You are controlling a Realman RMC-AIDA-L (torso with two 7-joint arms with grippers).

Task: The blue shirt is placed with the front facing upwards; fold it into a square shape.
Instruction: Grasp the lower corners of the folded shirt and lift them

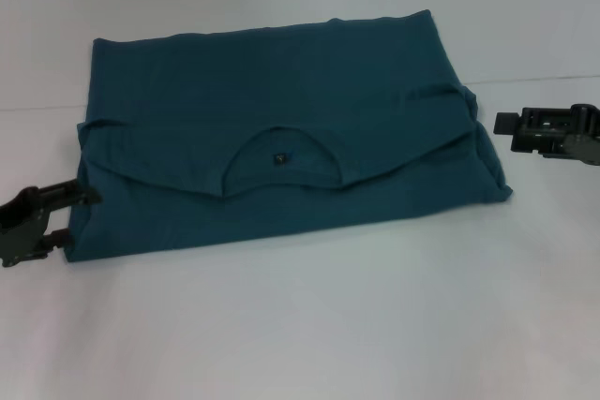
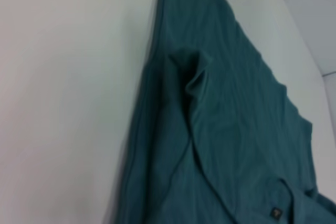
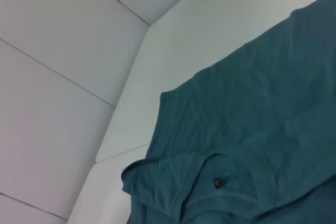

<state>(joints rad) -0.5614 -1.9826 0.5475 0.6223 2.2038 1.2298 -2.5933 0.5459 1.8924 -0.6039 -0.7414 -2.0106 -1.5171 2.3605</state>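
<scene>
Left hand (image 1: pixel 58 217) fingers spread at the folded blue shirt (image 1: pixel 281 119) (right hand (image 1: pixel 511 128) unreadable beside it), wrist views handless.

We see soft, even, bright light across the white tabletop (image 1: pixel 300 325), with only a faint shadow beneath the blue shirt (image 1: pixel 281 156) along its near edge. Both wrist views look softly blurred, without glare.

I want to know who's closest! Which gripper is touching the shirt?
Neither; the left gripper is closest, just above the dark teal-blue cotton shirt's edge. The right gripper hovers apart above the white table.
</scene>
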